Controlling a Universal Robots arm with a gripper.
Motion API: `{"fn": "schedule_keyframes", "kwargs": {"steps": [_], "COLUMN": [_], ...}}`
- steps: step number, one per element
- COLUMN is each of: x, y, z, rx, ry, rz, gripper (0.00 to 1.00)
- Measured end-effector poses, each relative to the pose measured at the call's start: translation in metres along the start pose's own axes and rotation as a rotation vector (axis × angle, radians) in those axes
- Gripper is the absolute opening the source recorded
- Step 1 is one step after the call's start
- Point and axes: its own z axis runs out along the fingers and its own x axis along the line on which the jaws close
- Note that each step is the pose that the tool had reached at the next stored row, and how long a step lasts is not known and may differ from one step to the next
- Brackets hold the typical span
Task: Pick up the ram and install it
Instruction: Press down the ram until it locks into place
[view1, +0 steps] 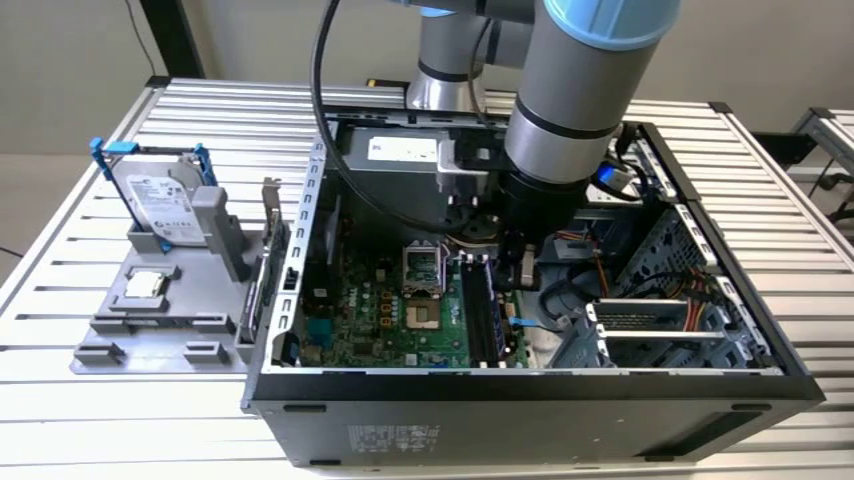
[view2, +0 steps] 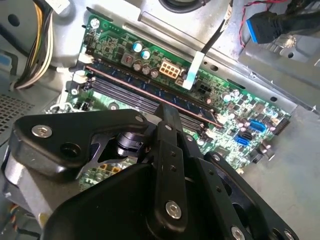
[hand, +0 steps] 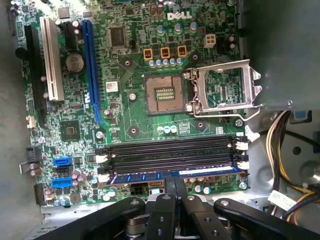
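Observation:
The ram (hand: 145, 177) is a long bluish stick standing on edge in the black memory slot nearest my gripper, beside empty black slots (hand: 170, 152). In the second wrist view the ram (view2: 125, 82) runs slantwise across the green motherboard (view2: 235, 105). My gripper (hand: 176, 181) is shut, its two fingers pressed together with nothing between them. The tips (view2: 167, 111) sit on the ram's upper edge about mid-length. In the exterior view the gripper (view1: 514, 265) reaches down into the open computer case (view1: 534, 385), over the ram (view1: 499, 310).
The processor socket (hand: 165, 95) lies open, its metal frame (hand: 225, 92) flipped aside. Cable bundles (hand: 285, 145) hang beside the slots. A drive cage (view1: 654, 320) fills the case's right. Outside, a grey holder (view1: 147, 320) carries a hard drive (view1: 167, 205) and a silver chip (view1: 143, 287).

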Motion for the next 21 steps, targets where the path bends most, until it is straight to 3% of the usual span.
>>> {"fn": "schedule_keyframes", "kwargs": {"steps": [11, 21], "x": [0.0000, -0.0001], "y": [0.0002, 0.0004], "z": [0.0002, 0.0013], "rx": [0.0005, 0.0007], "ry": [0.0005, 0.0006], "rz": [-0.082, -0.109], "gripper": [0.00, 0.00]}}
